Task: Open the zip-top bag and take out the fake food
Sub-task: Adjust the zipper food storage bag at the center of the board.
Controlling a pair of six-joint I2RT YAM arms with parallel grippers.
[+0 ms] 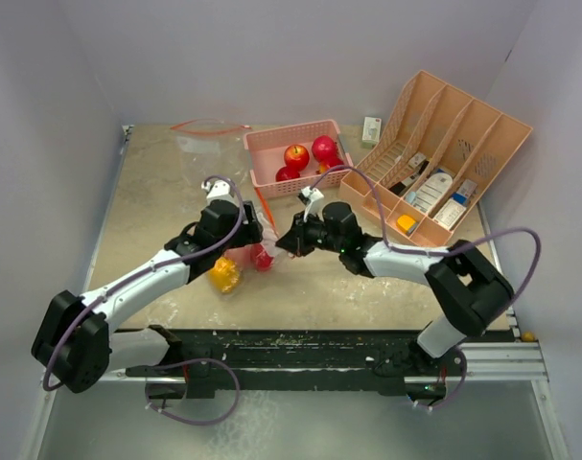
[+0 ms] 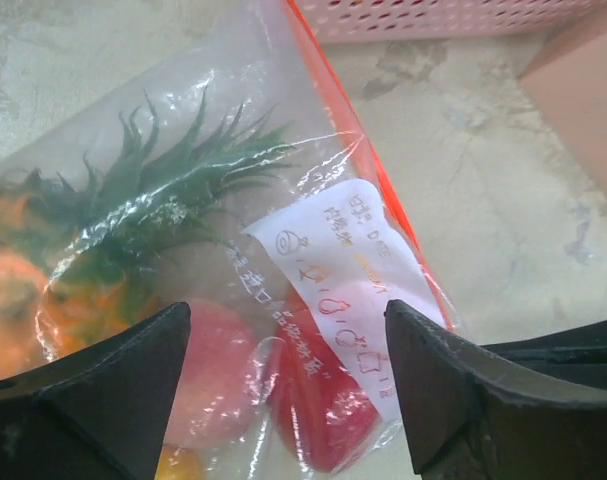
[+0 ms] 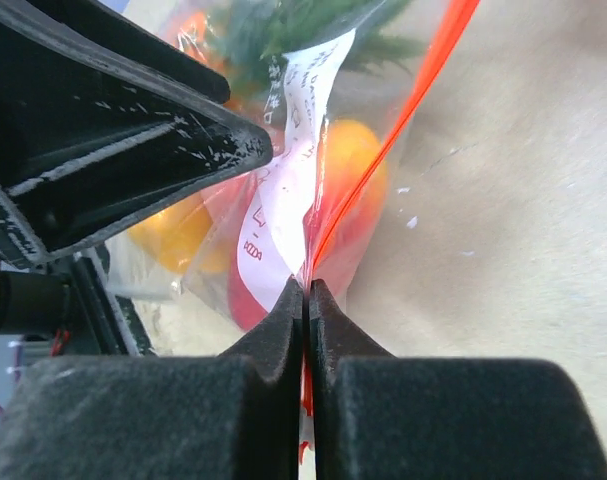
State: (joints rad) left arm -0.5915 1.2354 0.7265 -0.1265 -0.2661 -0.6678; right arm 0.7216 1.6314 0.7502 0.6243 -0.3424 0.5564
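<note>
Pinching the zip strip (image 3: 423,90) of the bag (image 2: 233,120) with right gripper (image 3: 306,285), jaws shut on it. Left gripper (image 2: 288,330) jaws wide over bag, just in front of basket (image 1: 291,130). Looks unopened; pineapple (image 2: 103,250) and red fruit (image 2: 318,420) inside.

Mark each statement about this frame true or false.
1. The right jaws are pinched shut on the red strip of the zip-top bag. True.
2. The left jaws are clamped on the pineapple. False: they stand wide apart above the bag.
3. The pink basket holds red fruits. True.
4. The pineapple lies in the pink basket. False: it is inside the bag.
</note>
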